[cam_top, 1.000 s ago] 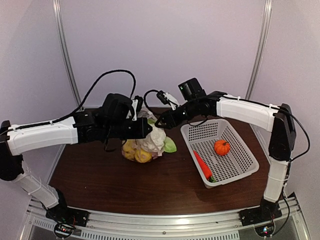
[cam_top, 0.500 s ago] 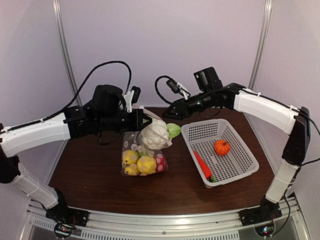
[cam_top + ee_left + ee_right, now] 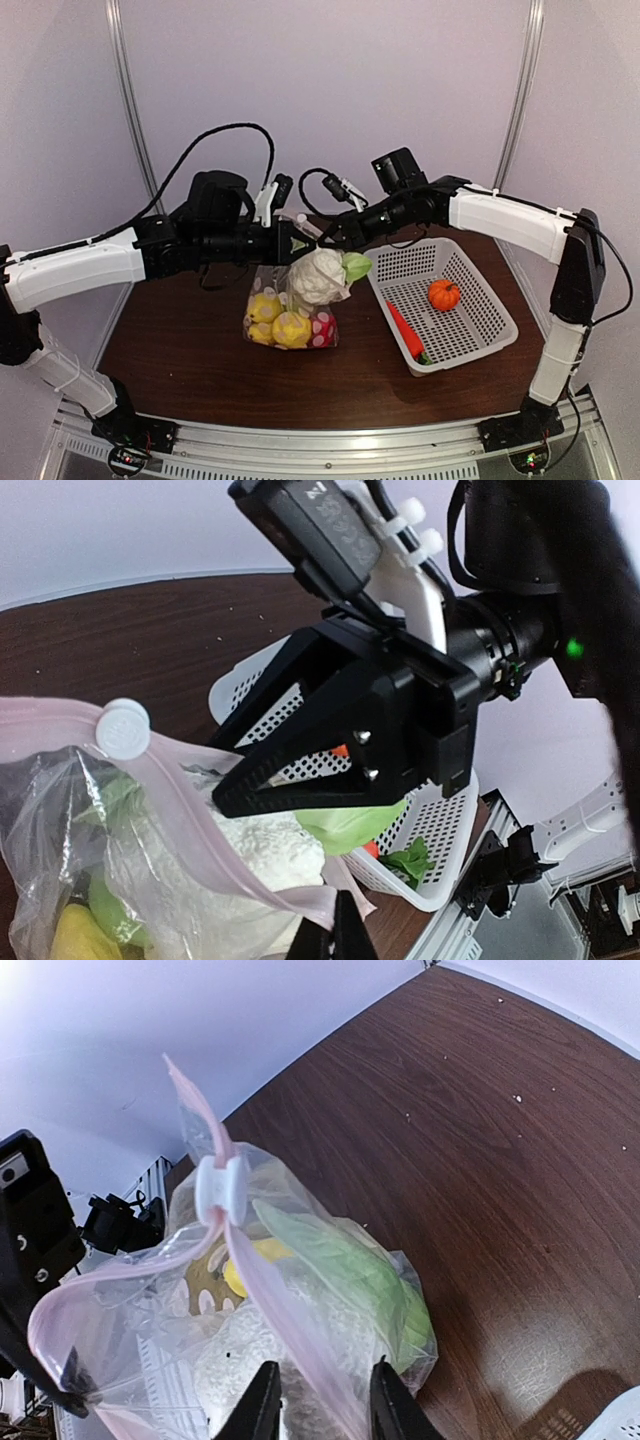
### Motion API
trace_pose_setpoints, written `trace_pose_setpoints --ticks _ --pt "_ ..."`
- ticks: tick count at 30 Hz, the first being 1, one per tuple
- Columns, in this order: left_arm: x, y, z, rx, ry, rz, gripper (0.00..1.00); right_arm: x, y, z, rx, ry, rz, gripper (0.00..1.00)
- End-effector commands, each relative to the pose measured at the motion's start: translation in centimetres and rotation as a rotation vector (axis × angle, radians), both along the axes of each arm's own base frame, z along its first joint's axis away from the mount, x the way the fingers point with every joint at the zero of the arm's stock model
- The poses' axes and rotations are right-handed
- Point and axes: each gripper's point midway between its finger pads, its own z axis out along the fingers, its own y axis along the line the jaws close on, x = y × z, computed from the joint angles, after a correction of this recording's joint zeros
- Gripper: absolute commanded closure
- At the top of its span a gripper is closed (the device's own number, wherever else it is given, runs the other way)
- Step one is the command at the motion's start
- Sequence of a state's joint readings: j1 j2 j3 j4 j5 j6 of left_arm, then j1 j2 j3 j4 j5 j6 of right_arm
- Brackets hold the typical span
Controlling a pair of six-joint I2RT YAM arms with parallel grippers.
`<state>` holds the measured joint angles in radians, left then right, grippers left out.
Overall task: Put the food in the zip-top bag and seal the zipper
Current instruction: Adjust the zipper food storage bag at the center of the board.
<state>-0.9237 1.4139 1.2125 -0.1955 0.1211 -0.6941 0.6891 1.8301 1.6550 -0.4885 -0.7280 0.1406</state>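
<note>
The zip-top bag hangs over the table with yellow lemons low inside it. The white cauliflower fills its mouth. My left gripper is shut on the pinkish zipper strip at one end of the mouth, its fingertips pinching it. The white slider tab sits at the strip's other end. My right gripper is open, straddling the zipper strip above the cauliflower. An orange pumpkin and a carrot lie in the basket.
The white perforated basket stands right of the bag, close to the table's right edge. The right arm's black fingers reach across just above the bag's mouth in the left wrist view. Bare brown tabletop shows left and in front.
The left gripper has lifted the bag's mouth, so the bag now hangs. The right gripper pulled back, then came left over the mouth, and its jaws have narrowed.
</note>
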Motion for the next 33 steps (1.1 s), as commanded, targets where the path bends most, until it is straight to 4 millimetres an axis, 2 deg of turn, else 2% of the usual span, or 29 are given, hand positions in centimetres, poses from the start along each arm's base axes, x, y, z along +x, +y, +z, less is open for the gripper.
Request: trace_pose_setpoints --ticks 1,2,6,9,11,14,15,16,17,18,20,21,23,26,27,29,31,33 --pt "0.0 -0.8 1.6 -0.056 -0.06 -0.032 1.0 1.3 0.4 0.2 0.003 -0.013 -0.034 0.77" --pt "0.0 -0.7 1.6 -0.056 -0.06 -0.031 1.0 1.5 0.3 0.3 0.005 -0.013 -0.04 0.78" --pt "0.1 -0.6 1.0 -0.032 -0.058 -0.026 1.0 2.4 -0.6 0.0 -0.012 -0.02 -0.079 1.0" --pt "1.2 0.2 -0.1 0.037 -0.056 0.04 1.0 2.8 -1.4 -0.1 -0.043 -0.025 -0.097 1.0" --pt "2.9 2.5 -2.7 0.187 -0.033 0.166 1.0 2.5 -2.2 1.7 -0.077 -0.068 -0.088 1.0" --pt "5.9 5.0 -6.7 0.338 -0.025 0.251 1.0 2.3 -3.5 7.2 -0.072 -0.197 -0.112 1.0" --pt "6.9 5.4 -7.7 0.339 -0.001 0.254 1.0 2.4 -3.8 8.0 -0.067 -0.205 -0.133 1.0" --pt "7.8 5.4 -7.7 0.293 0.052 0.252 1.0 2.1 -3.6 8.0 -0.062 -0.177 -0.124 1.0" --pt "7.5 3.8 -6.0 0.217 0.076 0.182 1.0 1.6 -3.2 8.2 -0.056 -0.142 -0.092 1.0" --pt "7.0 2.1 -3.2 0.152 0.052 0.124 1.0 1.2 -3.1 9.1 -0.034 -0.155 -0.08 1.0" --pt "6.1 0.5 2.5 0.099 -0.054 0.102 1.0 1.7 -4.0 10.9 -0.035 -0.239 -0.119 1.0" --pt "5.8 0.4 4.9 0.066 -0.096 0.107 1.0 2.3 -4.3 10.8 -0.056 -0.261 -0.139 1.0" --pt "5.7 0.7 6.7 0.023 -0.094 0.116 1.0 3.0 -4.1 9.7 -0.106 -0.254 -0.099 1.0" --pt "4.1 0.5 10.3 -0.062 -0.108 0.073 1.0 4.4 -5.5 12.8 -0.049 -0.315 -0.15 1.0" --pt "3.7 0.7 11.7 -0.082 -0.132 0.085 1.0 5.0 -6.1 13.1 -0.057 -0.34 -0.182 1.0" --pt "4.3 1.8 12.3 -0.063 -0.137 0.13 1.0 5.3 -6.4 13.0 -0.086 -0.347 -0.173 1.0" --pt "5.5 2.6 11.1 -0.001 -0.108 0.141 1.0 5.6 -6.6 13.7 -0.047 -0.324 -0.168 1.0" --pt "5.8 2.6 9.8 0.056 -0.109 0.135 1.0 5.9 -7.6 15.0 0.01 -0.335 -0.206 1.0"
